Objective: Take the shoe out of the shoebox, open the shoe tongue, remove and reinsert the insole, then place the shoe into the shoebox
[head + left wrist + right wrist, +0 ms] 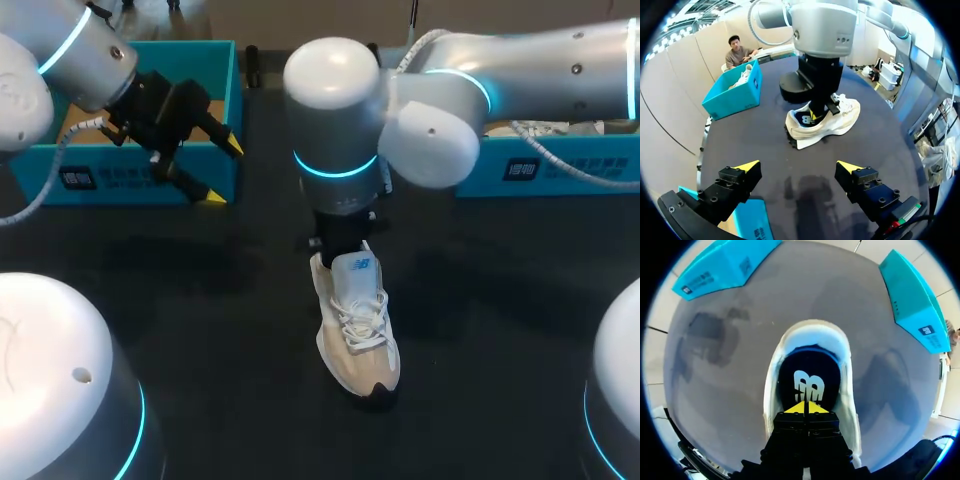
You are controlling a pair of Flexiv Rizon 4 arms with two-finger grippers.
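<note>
Sitting in the shoe, our right gripper has tips pressed together; our left gripper hangs wide by the shoebox

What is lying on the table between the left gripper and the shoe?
Nothing: in the left wrist view the stretch of dark table between the open left gripper and the white shoe is bare. The head view shows the same.
</note>
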